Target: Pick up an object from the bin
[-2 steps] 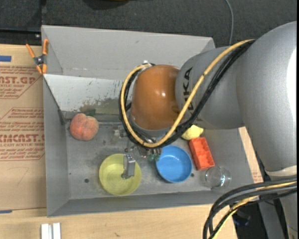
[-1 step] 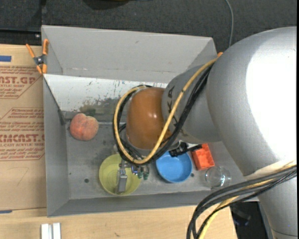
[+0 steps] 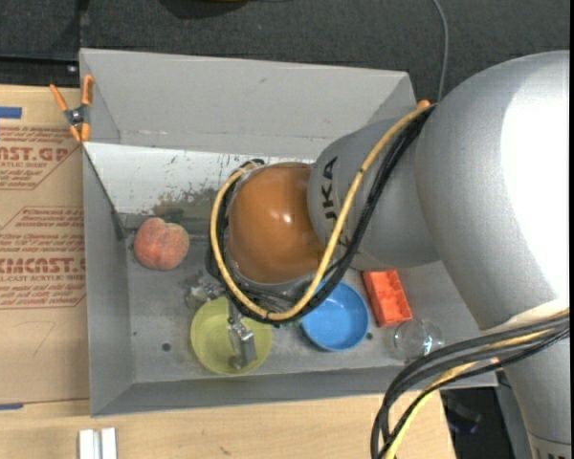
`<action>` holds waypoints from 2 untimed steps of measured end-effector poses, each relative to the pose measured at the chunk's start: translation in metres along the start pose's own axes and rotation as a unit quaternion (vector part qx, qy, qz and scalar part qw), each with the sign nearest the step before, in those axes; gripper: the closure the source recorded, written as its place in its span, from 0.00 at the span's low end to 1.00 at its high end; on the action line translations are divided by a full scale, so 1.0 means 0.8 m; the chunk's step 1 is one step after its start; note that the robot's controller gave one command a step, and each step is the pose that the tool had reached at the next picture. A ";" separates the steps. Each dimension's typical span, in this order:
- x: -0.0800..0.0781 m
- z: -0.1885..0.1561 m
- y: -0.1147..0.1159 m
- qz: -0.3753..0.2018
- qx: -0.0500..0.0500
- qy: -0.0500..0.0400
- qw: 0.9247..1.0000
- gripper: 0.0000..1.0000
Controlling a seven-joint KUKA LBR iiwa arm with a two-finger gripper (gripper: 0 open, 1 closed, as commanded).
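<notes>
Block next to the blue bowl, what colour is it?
Orange-red. The block lies right of the bowl, clearest in the camera view.

arm [image 3: 517, 189]: big rounded silver-grey links, smooth matte shell. black KUKA lettering [image 3: 325, 194] on the wrist link, reads sideways. glossy orange dome cover [image 3: 273, 223] on the wrist. cable bundle [image 3: 217, 228], black plus yellow, runs along the arm and loops round the orange dome cover. gripper [image 3: 237, 340] is small, bare grey metal.

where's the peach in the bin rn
The peach lies in the camera view's left part of the bin, near its left wall, up and left of the yellow-green dish.
</notes>
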State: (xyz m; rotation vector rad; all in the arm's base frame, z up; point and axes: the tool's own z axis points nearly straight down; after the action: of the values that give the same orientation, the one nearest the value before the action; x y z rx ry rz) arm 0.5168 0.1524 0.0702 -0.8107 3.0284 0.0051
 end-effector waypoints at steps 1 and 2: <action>0.014 0.002 -0.014 0.285 -0.001 0.002 0.958 1.00; 0.014 0.002 -0.014 0.285 -0.001 0.002 0.959 1.00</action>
State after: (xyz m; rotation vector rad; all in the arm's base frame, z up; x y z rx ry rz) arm 0.5129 0.1370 0.0685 0.0852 3.1404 0.0092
